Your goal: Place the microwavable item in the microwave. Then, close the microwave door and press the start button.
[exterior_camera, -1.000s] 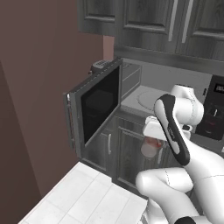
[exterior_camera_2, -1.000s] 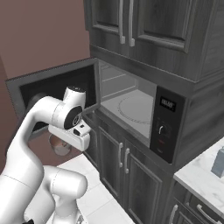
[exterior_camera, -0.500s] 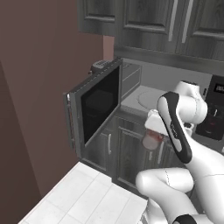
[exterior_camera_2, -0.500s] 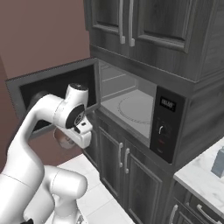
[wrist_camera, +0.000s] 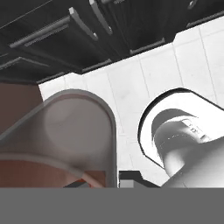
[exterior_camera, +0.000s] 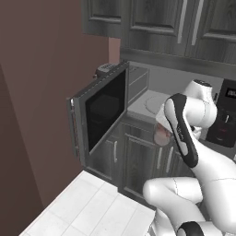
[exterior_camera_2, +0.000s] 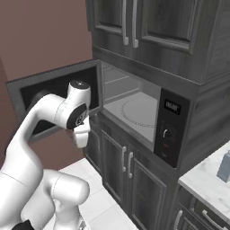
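Note:
The microwavable item (exterior_camera: pixel 162 135), a squat brownish-pink cup, hangs in front of the lower cabinets just below the microwave's (exterior_camera: pixel 146 94) opening. My gripper (exterior_camera: pixel 167 130) is shut on it, and the forearm hides the fingers. In the hand view the cup (wrist_camera: pixel 65 140) looms large and see-through at the left, over the floor tiles. The microwave door (exterior_camera: pixel 104 110) stands swung open to the left. In the right base view the hand (exterior_camera_2: pixel 81 134) is left of the cavity with the round turntable plate (exterior_camera_2: pixel 140 112), and the black control panel (exterior_camera_2: pixel 170 128) is at its right.
Dark cabinet doors (exterior_camera_2: pixel 121 164) run below the microwave and upper cabinets (exterior_camera_2: pixel 134 27) above it. A light blue carton (exterior_camera_2: pixel 224 166) stands on the counter at far right. White floor tiles (exterior_camera: pixel 92 207) lie below, and a brown wall (exterior_camera: pixel 37 92) is at the left.
The arm has raised the cup from in front of the lower cabinet doors up towards the level of the microwave's floor. The door stays open.

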Robot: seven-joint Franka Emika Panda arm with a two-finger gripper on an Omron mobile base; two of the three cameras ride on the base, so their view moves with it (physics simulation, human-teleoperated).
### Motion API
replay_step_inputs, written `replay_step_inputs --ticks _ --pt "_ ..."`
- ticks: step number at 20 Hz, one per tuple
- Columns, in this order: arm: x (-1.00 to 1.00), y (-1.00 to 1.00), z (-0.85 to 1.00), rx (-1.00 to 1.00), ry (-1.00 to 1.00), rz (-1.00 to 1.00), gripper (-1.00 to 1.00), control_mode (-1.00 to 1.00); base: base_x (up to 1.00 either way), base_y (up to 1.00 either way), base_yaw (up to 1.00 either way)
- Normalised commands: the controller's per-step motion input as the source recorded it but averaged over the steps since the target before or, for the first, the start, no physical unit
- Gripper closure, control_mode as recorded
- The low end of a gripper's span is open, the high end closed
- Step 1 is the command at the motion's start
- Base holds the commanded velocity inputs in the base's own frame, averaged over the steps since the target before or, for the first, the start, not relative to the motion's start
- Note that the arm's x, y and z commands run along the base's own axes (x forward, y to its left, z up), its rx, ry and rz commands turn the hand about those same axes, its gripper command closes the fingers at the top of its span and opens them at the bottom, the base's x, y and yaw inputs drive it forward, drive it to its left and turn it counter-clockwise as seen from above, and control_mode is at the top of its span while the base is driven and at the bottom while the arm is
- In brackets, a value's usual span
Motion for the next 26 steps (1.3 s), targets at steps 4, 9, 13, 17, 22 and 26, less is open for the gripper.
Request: replay_step_inputs --ticks 4,9,13,17,22,26 --pt "0.44 -0.48 0.12 0.0 -0.01 -0.27 1.0 -1.0 0.0 0.0 0.0" --pt "0.48 -0.36 0.15 0.0 -0.02 -0.19 1.0 -1.0 0.0 0.0 0.0" --pt "0.52 -0.16 0.01 0.0 0.0 -0.18 1.0 -1.0 0.0 0.0 0.0" --pt "0.64 -0.03 0.0 0.0 -0.01 -0.09 1.0 -1.0 0.0 0.0 0.0" --pt "0.48 -0.15 0.0 0.01 0.0 0.0 1.0 -1.0 0.0 0.0 0.0" --pt "0.39 -0.14 0.0 0.0 0.0 0.0 1.0 -1.0 0.0 0.0 0.0"
